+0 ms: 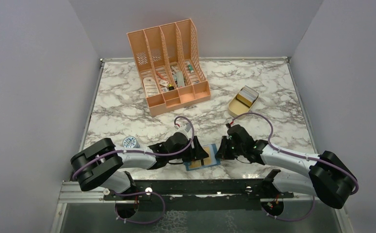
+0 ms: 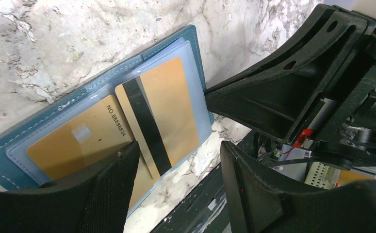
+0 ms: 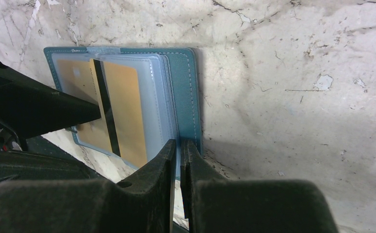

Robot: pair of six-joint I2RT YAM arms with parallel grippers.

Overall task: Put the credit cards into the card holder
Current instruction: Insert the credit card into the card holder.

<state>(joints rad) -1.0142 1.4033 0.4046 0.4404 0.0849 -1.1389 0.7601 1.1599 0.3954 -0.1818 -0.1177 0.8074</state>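
Your two arms meet over a small teal-blue folding card holder (image 3: pixel 185 73), which lies opened flat near the front edge of the white-and-grey marbled table (image 1: pixel 283 87), between the two end effectors; your right end effector (image 3: pixel 178 145) is clenched on the near edge of the holder's right-hand cover, its two dark fingers almost together with the teal edge pinched between them, so the card holder is pinned open; your left end effector (image 2: pixel 178 160) is released, jaws well apart and holding nothing, with one fingertip (image 2: pixel 122 165) on or just over the cards; two cards show among the pale clear sleeves (image 2: pixel 200 109): a gold plastic credit card printed with a number (image 2: pixel 69 141) on the left page, and a gold plastic credit card with a dark stripe (image 2: pixel 176 102) lying toward the fold and overlapping the first; whether the striped card is fully seated in its sleeve cannot be told from these views; further back and to the right, well apart from the holder, a tan oval tray (image 1: pixel 232 110) holds what looks like another gold card (image 1: pixel 248 96); the step in hand appears to be seating the striped card; the next move calls for a light, flat push along the card's length from your left fingertip while the right grip stays firm, and probably a reach to the tray after that.
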